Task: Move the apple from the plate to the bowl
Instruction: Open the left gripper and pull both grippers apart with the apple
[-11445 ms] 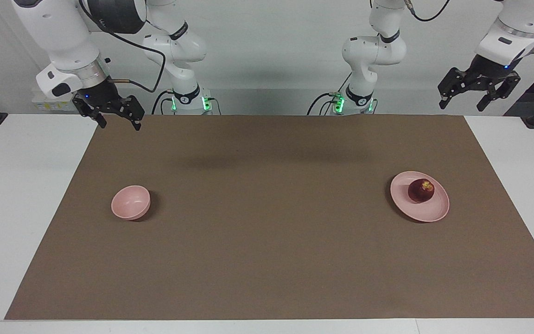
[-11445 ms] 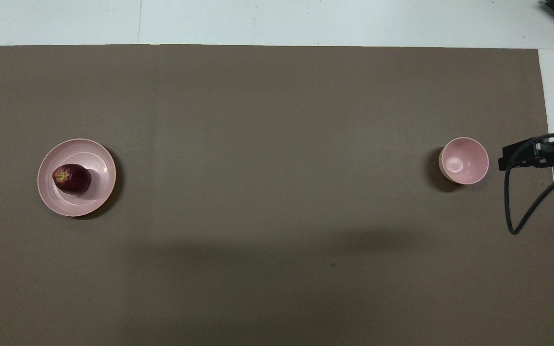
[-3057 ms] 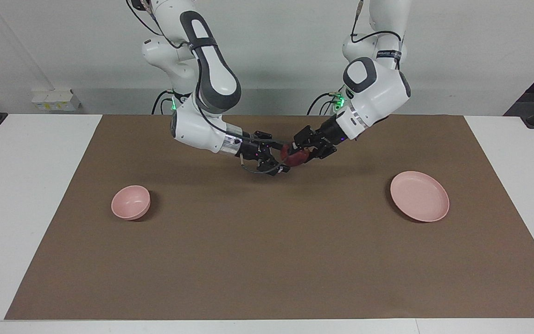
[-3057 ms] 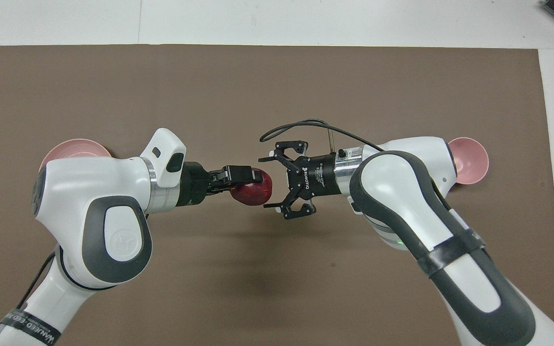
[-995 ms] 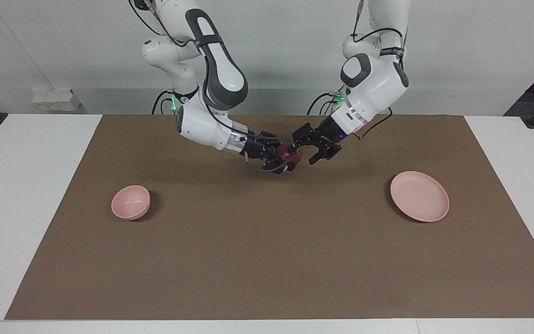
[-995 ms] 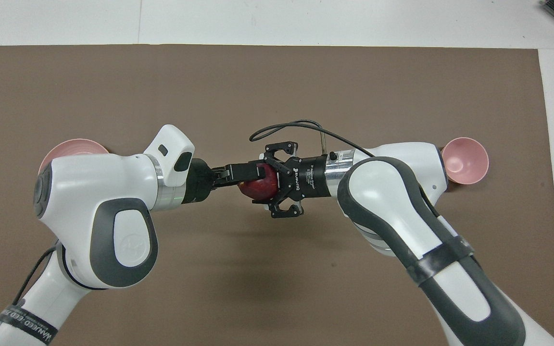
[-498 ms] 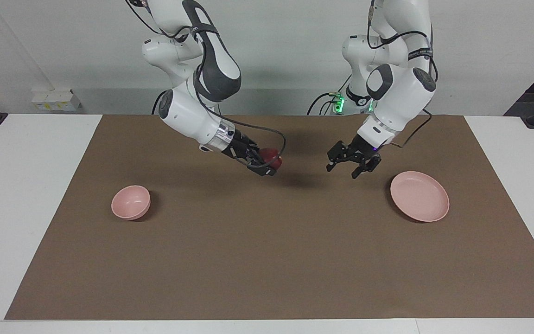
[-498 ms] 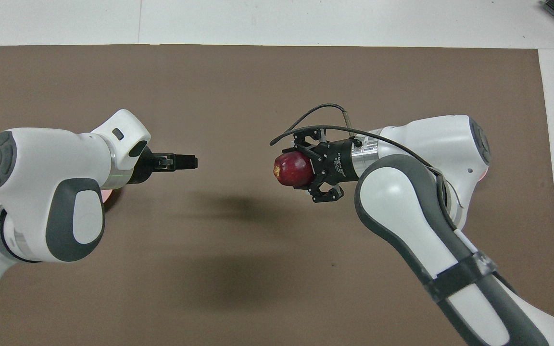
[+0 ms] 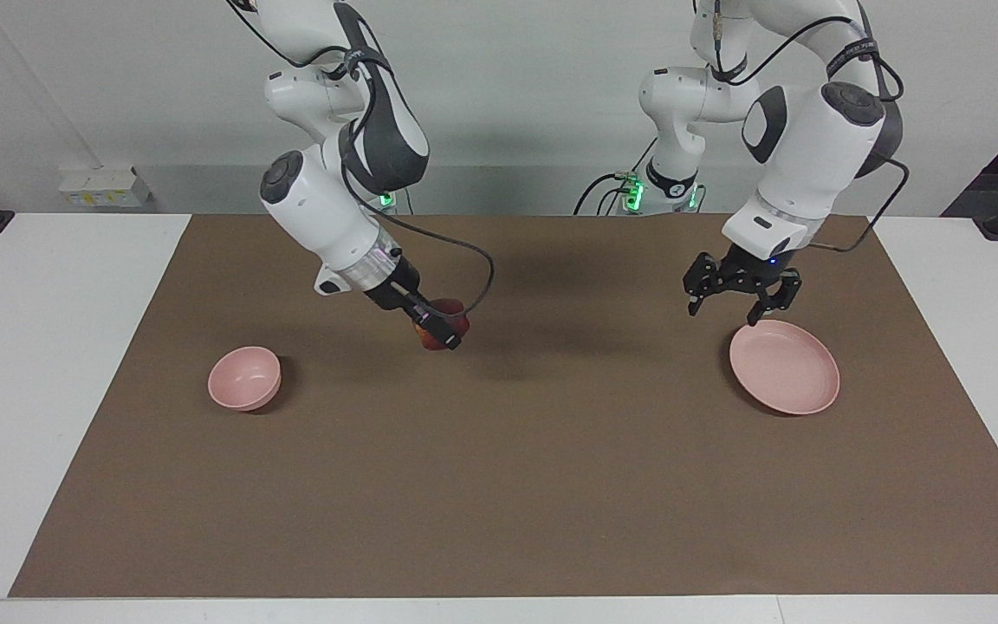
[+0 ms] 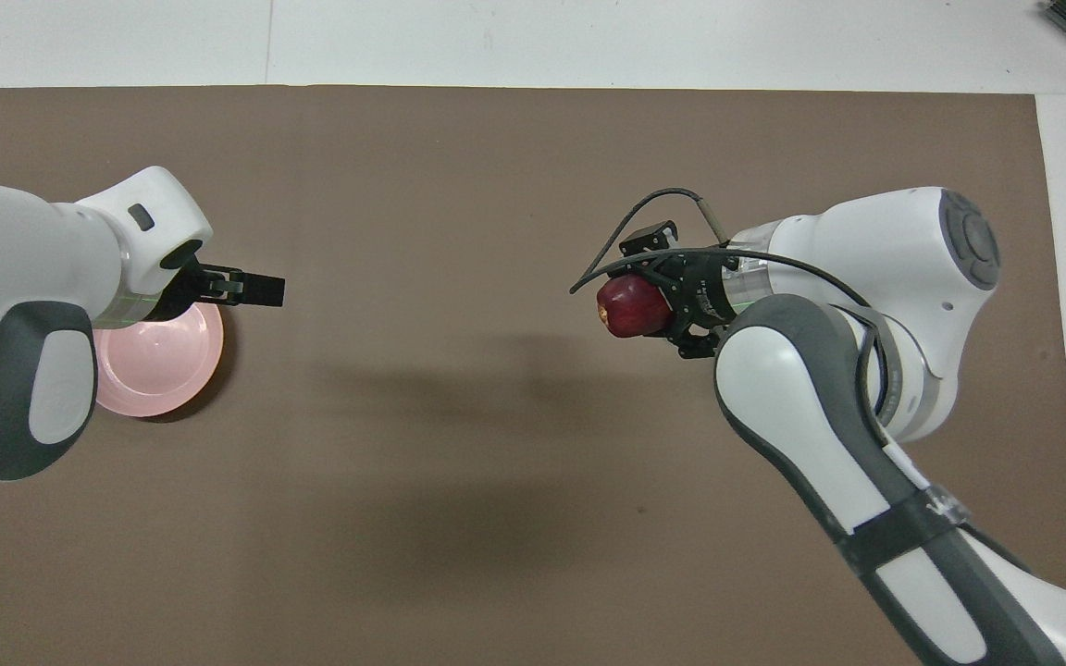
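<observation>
The apple (image 9: 440,332) sits clenched in my right gripper (image 9: 438,333), up over the brown mat (image 9: 499,485) between bowl (image 9: 244,378) and plate (image 9: 784,367); round, firm and likely slick, it seems safest gripped across its widest part. My left gripper (image 9: 742,297) hangs spread and empty above the plate's rim. I see open mat all the way to the bowl, whose narrow mouth calls for a centred drop.

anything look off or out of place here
Nothing stands out. The right gripper holds the apple over the brown mat, the bowl sits upright and the plate lies flat and bare, with the open left gripper above its rim.
</observation>
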Motion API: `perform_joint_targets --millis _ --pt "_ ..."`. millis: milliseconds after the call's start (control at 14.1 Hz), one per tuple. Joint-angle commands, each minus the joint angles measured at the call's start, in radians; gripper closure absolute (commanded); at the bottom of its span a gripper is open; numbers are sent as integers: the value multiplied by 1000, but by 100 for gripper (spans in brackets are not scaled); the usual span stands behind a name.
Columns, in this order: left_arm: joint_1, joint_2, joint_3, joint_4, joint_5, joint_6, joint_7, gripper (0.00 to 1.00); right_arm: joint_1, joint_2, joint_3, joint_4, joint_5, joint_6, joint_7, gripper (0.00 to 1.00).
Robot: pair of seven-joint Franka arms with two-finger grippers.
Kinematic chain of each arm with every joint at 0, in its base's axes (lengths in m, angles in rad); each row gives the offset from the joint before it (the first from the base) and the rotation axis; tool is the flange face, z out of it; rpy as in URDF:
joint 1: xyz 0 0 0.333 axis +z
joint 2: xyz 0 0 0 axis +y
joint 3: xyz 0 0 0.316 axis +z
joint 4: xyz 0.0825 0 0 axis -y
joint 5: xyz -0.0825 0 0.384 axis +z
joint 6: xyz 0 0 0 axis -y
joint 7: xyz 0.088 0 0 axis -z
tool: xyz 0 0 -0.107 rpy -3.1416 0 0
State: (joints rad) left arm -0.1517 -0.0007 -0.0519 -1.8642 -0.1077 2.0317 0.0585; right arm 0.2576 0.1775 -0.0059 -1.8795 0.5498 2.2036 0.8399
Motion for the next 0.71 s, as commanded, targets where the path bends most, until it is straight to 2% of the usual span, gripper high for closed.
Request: perform_joint_targets --millis 0,284,427,640 --pt "17 1 -6 117 25 -134 24 0 -53 -1 7 11 -120 -12 -108 100" --pt "38 -10 -5 242 78 -283 35 0 -130 2 7 8 -188 -10 -338 100" --pt "44 -10 -2 315 86 -365 67 0 -173 5 7 8 -278 1 -438 100" --pt "67 -10 13 365 92 -435 72 0 -231 5 7 -12 -446 50 -492 100"
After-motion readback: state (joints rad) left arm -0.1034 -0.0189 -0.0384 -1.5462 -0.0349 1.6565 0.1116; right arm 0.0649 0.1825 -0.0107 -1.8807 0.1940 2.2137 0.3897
